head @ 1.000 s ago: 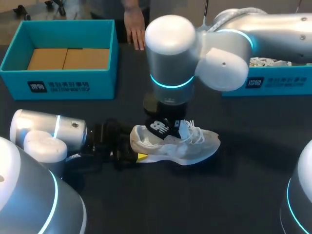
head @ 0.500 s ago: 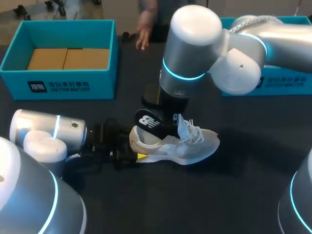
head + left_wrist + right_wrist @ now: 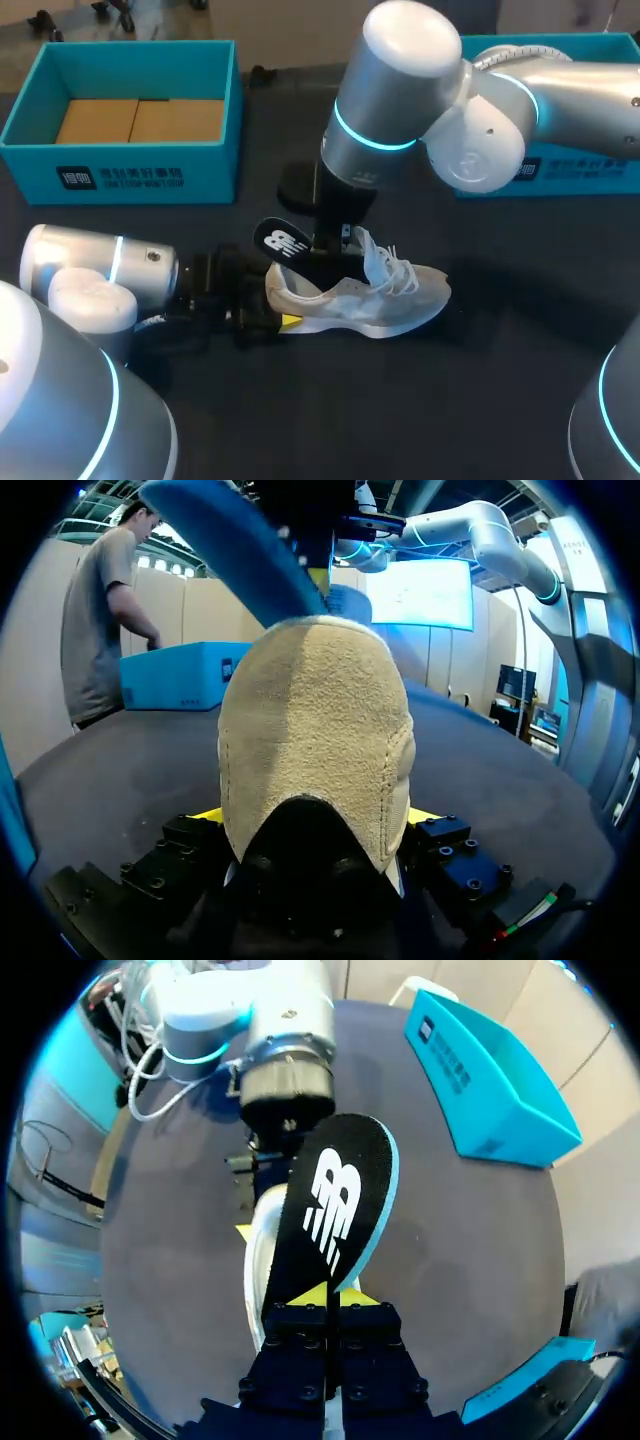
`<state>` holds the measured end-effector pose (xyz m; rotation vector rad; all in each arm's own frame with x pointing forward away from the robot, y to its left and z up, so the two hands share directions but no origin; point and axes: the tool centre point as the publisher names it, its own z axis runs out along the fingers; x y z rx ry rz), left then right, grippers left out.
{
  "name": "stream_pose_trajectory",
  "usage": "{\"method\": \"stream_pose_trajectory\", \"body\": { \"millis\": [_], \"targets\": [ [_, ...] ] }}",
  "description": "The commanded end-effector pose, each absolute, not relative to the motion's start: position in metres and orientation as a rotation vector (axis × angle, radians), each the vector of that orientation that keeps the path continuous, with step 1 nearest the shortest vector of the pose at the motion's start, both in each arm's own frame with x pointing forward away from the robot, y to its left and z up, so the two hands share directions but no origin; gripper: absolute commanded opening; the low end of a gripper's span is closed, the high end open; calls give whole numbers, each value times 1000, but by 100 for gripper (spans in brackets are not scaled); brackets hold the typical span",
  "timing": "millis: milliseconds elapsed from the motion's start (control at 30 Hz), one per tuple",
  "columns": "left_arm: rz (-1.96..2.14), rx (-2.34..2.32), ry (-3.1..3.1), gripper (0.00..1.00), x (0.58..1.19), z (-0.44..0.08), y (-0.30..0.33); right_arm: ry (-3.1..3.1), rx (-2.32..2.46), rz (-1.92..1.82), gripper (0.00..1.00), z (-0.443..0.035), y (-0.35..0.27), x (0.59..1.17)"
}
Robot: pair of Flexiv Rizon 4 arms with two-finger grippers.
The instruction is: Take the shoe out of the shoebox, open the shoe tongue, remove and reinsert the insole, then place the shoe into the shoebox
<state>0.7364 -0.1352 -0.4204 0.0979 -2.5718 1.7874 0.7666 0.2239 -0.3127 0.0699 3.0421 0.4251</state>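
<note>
A white shoe (image 3: 375,298) stands upright on the dark table, toe to the right. My left gripper (image 3: 268,318) is at its heel. In the left wrist view the suede heel (image 3: 315,730) fills the gap of that gripper (image 3: 315,820), a yellow tip pressed against each side. My right gripper (image 3: 335,245) hangs over the shoe's opening, shut on the black insole (image 3: 283,243) with a white logo. The insole slants up out of the shoe towards the left. From the right wrist, the insole (image 3: 335,1205) stands up from that gripper (image 3: 327,1300). Its blue underside (image 3: 225,550) rises behind the heel.
A teal shoebox (image 3: 150,172) with brown cardboard inside stands at the back left. A second teal box (image 3: 580,172) is at the back right, partly behind my right arm. Bare dark table lies in front of the shoe.
My right gripper has risen and drawn the insole up and out to the left, so more of it shows. A person's hand at the far edge has gone. Shoe and left arm kept still.
</note>
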Motion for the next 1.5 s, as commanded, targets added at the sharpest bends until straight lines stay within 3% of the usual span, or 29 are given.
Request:
{"method": "stream_pose_trajectory", "body": {
  "millis": [33, 133, 167, 200, 367, 1067, 1500],
  "targets": [
    [1785, 98, -2573, 0, 736, -420, -135, 3060, 33, 452, 0, -312, 230, 773],
    [1785, 98, -2573, 0, 736, -420, -135, 3080, 50, 479, 0, -312, 230, 772],
    [1785, 98, -2573, 0, 736, -420, -135, 3087, 67, 496, 38, -311, 229, 771],
    [1785, 98, -2573, 0, 736, -420, -135, 3095, 86, 498, 100, -310, 229, 770],
    [1785, 98, -2573, 0, 736, -420, -135, 3092, 301, 634, 100, -298, 224, 766],
    [1785, 98, -2573, 0, 736, -420, -135, 3172, 407, 659, 100, -292, 228, 766],
    [1785, 98, -2573, 0, 736, -420, -135, 3288, 683, 1088, 100, -287, 237, 763]
  ]
}}
